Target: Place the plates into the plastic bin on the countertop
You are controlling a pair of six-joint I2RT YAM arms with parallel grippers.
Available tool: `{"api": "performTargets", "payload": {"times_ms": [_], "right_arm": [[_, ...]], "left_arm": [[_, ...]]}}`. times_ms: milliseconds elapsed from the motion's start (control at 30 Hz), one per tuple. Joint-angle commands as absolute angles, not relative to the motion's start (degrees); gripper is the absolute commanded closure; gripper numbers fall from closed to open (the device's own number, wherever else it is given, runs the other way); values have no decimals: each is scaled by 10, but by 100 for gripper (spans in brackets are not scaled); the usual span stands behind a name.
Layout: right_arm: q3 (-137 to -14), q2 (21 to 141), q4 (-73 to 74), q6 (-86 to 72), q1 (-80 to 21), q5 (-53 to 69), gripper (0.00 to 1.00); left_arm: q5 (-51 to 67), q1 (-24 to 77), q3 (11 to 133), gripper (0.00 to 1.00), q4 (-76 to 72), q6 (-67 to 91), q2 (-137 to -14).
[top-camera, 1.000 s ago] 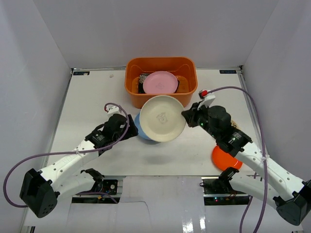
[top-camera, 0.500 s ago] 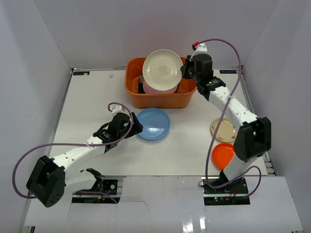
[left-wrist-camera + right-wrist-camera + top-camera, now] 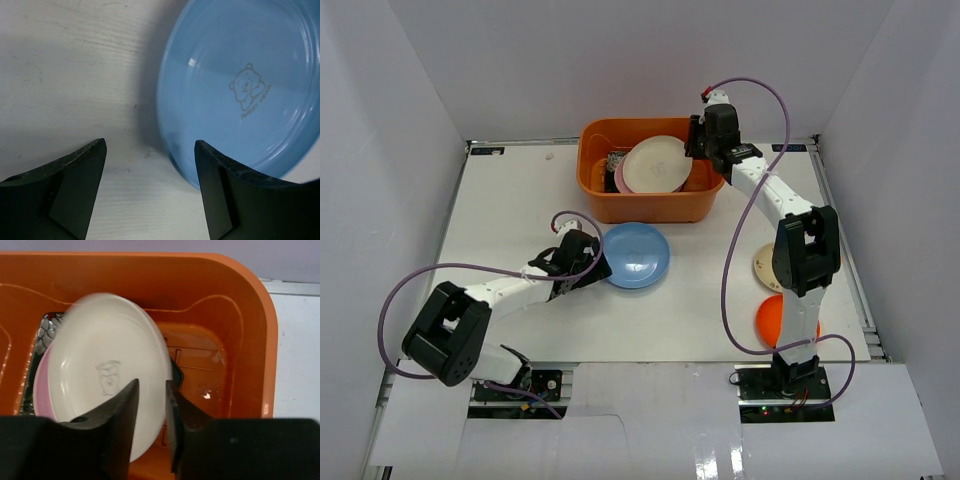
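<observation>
The orange plastic bin (image 3: 650,208) stands at the back of the white countertop (image 3: 500,220). A cream plate (image 3: 658,163) lies tilted in it on a pink plate (image 3: 622,177). My right gripper (image 3: 694,150) hangs over the bin's right end. In the right wrist view the right gripper (image 3: 151,385) has its jaws slightly apart; the cream plate (image 3: 105,360) is blurred and free of them, over the pink plate (image 3: 42,390) in the bin (image 3: 250,315). My left gripper (image 3: 592,263) is open at the left rim of a light blue plate (image 3: 638,255). In the left wrist view that gripper (image 3: 150,145) straddles the light blue plate's (image 3: 240,90) rim.
A tan plate (image 3: 770,266) and an orange plate (image 3: 775,322) lie on the right side of the table, partly behind the right arm. A dark patterned item (image 3: 615,160) sits in the bin's left part. White walls close in on both sides.
The right arm carried the cream plate from the table's middle to the bin and let it drop onto the pink plate. The left gripper moved down to the blue plate's rim.
</observation>
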State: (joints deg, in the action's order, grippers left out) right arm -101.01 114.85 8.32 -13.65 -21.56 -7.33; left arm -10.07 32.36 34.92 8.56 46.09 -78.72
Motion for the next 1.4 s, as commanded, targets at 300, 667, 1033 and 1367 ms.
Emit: {"api": "performTargets", "payload": {"times_ms": [300,667,1033,1367], "right_arm": [[-1021,1116,55,-133,-213,-20,49],[-836,890,-62,-152,-210,47,44],[-711,686,-65,-151,-195,-22,91],[-699,557,-50,-95,-192,-111,92]], "left_arm": [[-115,317,404,61,77,442,-840],[-49,316,415,100,125,392,-777],[-43,372,519,100,130,340,-577],[-45,335,905,100,218,304,-908]]}}
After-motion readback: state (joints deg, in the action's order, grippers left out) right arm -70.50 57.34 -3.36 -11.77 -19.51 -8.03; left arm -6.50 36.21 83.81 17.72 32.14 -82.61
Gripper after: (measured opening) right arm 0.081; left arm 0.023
